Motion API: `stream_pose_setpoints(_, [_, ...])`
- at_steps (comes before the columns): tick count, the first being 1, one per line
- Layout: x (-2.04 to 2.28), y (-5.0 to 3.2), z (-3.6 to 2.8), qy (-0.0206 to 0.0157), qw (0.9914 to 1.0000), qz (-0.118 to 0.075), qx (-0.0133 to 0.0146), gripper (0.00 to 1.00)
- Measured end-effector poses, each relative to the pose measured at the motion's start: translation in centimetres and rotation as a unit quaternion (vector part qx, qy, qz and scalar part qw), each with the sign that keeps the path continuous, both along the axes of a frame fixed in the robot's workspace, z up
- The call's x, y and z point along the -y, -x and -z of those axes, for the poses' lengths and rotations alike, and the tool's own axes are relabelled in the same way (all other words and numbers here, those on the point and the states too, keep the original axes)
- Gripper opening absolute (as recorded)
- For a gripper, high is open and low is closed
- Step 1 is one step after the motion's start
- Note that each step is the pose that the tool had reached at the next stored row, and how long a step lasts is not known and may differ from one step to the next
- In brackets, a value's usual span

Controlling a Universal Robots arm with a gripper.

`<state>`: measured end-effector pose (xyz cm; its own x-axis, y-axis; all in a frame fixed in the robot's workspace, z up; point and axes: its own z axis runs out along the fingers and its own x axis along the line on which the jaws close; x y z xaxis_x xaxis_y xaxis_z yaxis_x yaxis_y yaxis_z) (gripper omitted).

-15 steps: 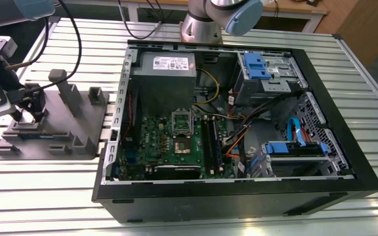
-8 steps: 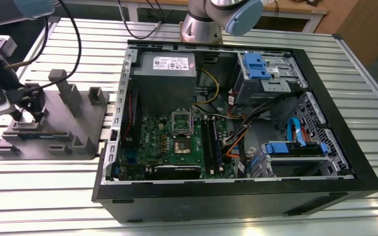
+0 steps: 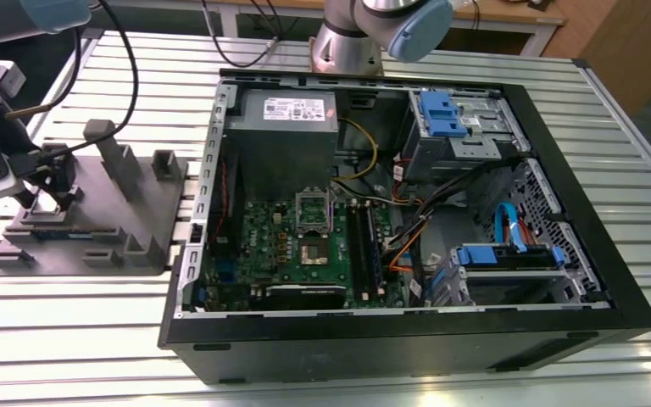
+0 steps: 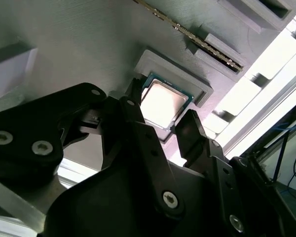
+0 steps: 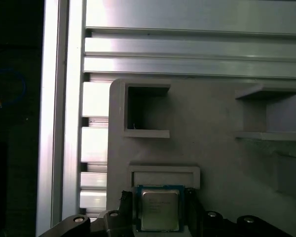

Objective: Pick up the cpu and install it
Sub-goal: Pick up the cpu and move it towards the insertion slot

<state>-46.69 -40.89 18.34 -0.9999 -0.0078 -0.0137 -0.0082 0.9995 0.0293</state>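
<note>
While the exterior view places the gripper (image 3: 48,199) low over a grey holder block (image 3: 133,212) on the slatted metal surface (image 3: 77,339), at that view's left and beside the open computer case (image 3: 597,280), the cpu cannot be made out there. Both wrist views supply it. In the second wrist view the cpu (image 4: 164,101) lies flat, shiny top up, in a raised square pocket (image 4: 202,91) of the block, and the gripper (image 4: 161,104) has one black finger (image 4: 134,94) beside one edge of the chip and the other beside the opposite edge, open around it. In the first wrist view the cpu (image 5: 159,212) sits square between the two finger tips of the gripper (image 5: 159,197), its green rim just beside each, with an open notch (image 5: 145,111) of the block further along. Inside the case, the exterior view shows a green circuit board (image 3: 264,246) lying flat and the arm's base (image 3: 348,42) behind the case.
</note>
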Motion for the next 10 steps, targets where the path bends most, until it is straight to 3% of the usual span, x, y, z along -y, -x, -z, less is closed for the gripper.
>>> stream_pose_setpoints(10, [0.00, 0.05, -0.02, 0.0000, 0.99992, -0.013, 0.0000, 0.55])
